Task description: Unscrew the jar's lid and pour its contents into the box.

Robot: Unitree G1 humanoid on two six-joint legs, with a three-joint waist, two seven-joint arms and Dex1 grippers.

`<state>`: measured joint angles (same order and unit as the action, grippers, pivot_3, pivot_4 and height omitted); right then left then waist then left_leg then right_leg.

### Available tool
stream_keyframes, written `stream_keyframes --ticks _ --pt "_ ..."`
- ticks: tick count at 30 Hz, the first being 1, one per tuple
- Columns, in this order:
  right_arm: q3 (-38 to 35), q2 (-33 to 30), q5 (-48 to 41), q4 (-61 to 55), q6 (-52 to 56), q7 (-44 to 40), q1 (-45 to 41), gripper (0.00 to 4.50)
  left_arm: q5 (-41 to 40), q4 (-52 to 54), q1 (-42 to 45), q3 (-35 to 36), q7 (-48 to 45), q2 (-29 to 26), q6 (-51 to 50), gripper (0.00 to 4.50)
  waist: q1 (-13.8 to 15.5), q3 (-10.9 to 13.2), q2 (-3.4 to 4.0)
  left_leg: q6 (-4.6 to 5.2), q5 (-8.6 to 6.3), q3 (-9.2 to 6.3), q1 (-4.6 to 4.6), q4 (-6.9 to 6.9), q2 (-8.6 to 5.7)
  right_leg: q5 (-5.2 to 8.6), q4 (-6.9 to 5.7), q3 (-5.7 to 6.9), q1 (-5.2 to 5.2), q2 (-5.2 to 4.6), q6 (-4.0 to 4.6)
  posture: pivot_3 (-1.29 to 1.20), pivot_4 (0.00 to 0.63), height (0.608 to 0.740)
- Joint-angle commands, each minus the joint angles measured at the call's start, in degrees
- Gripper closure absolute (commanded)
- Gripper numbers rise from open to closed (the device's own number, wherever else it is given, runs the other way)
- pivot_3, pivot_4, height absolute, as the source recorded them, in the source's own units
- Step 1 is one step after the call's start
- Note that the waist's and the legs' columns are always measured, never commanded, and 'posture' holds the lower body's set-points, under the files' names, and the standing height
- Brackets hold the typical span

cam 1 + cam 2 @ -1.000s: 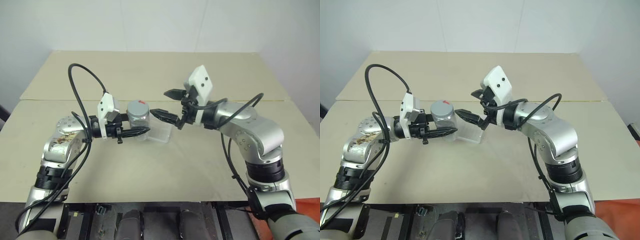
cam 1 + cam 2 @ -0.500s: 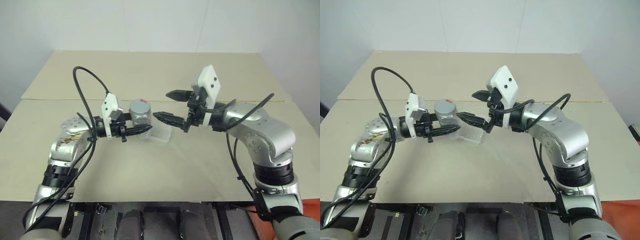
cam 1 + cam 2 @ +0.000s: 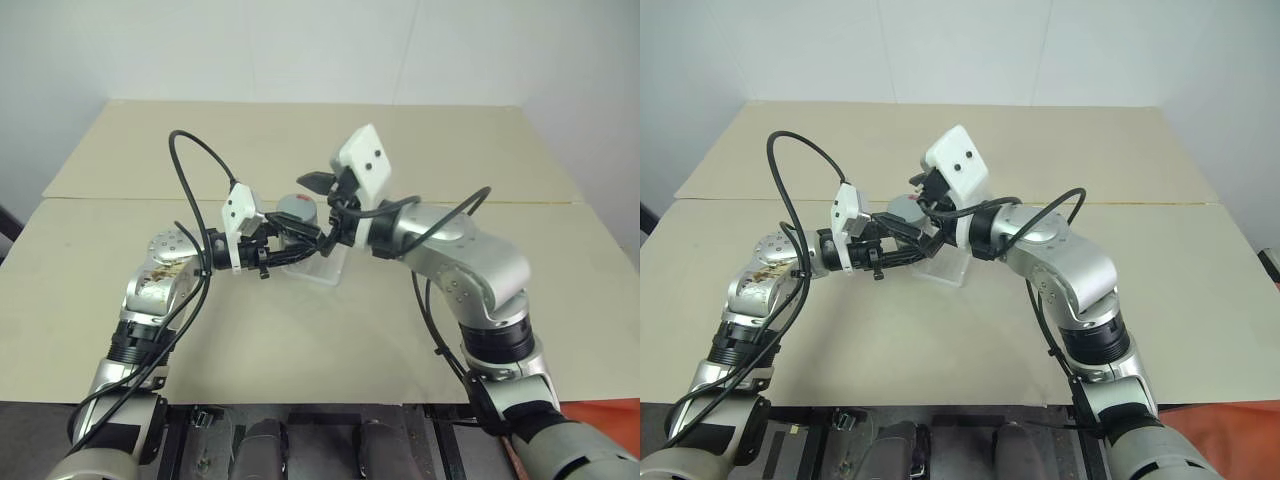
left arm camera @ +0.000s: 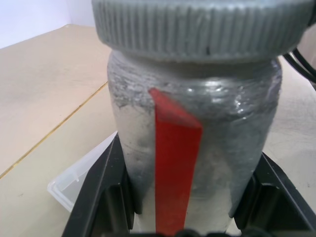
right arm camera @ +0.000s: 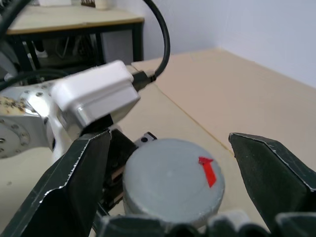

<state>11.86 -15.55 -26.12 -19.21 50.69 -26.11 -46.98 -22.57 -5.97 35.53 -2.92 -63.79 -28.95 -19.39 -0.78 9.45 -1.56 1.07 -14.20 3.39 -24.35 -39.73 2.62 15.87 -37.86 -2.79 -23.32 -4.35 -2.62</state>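
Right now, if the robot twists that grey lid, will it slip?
Probably not much: the lid has fine ridges all round its rim, which should give the open right gripper some bite. It looks stiff, not squashy. The jar likely won't spin along, since the left gripper is clamped on its body.
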Motion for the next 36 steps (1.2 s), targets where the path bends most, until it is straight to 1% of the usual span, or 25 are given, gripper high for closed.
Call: stream_keyframes --ticks 1,9,18,36 --pt "0.15 0.73 1.56 -0.13 -1.66 0.42 -1.30 0.02 -0.87 1.81 0.84 0.77 -0.45 -0.27 0.71 2.45 -0.01 0.00 0.00 0.00 0.00 0.00 0.00 0.00 0.00 0.00 0.00 0.00 0.00 0.00 0.00 0.00 0.150 0.740" --pt "-1.25 0.20 2.23 0.22 -1.77 -0.82 -0.27 0.02 -1.44 2.90 -0.08 1.42 -0.83 -1.15 0.02 2.45 -0.03 0.00 0.00 0.00 0.00 -0.01 0.00 0.00 0.00 0.00 0.00 0.00 0.00 0.00 0.00 0.00 0.150 0.740" --pt "-4.60 -2.33 0.11 -1.21 -1.08 -2.61 0.91 0.02 -2.29 3.36 -1.26 2.40 -1.96 -2.91 -0.56 2.45 -0.03 0.00 0.00 0.00 0.00 -0.01 0.00 0.00 0.01 0.00 0.01 0.00 0.00 0.00 0.00 0.00 0.150 0.740" --pt "-7.58 -7.56 -3.19 -2.71 -1.35 -5.72 3.63 0.02 -4.38 5.52 -2.99 2.86 -3.63 -5.67 -1.36 2.45 0.03 0.00 0.00 0.00 0.00 0.00 0.00 0.01 0.01 0.00 0.22 0.00 0.00 -0.01 0.00 0.00 0.150 0.740"
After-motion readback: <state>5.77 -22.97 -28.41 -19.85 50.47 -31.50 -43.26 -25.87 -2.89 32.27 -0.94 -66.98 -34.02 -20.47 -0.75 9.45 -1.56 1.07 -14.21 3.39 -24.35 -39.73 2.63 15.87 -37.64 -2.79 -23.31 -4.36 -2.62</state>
